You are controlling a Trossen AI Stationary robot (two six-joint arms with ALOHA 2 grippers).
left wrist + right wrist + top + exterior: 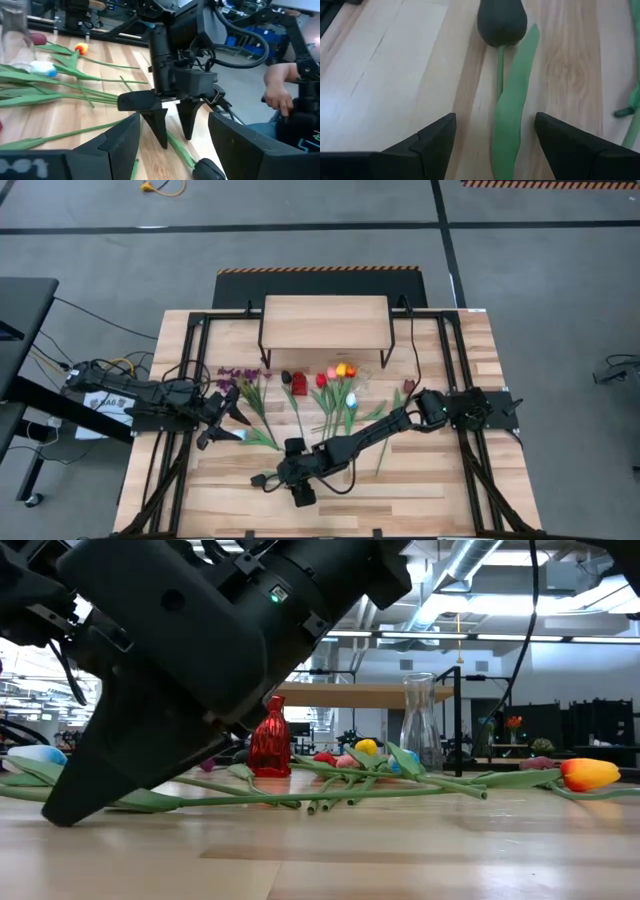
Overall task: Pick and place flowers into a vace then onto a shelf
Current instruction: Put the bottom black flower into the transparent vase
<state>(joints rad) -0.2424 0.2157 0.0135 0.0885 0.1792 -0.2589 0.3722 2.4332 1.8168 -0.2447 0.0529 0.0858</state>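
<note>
Now the right hand (495, 145) hangs open and empty over the dark tulip (502, 22); centre on its stem, lower, then close gently. Left hand (172, 145) waits open at the table's left.

Bright even overhead light; soft shadows; low view backlit by windows, foreground arm (200, 650) blurred.

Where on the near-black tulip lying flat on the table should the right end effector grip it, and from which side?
Probably on the thin green stem just behind the near-black tulip head, coming down from above. The flower lies flat on the table, and the open right end effector already straddles stem and leaf, so closing there should catch it.
</note>
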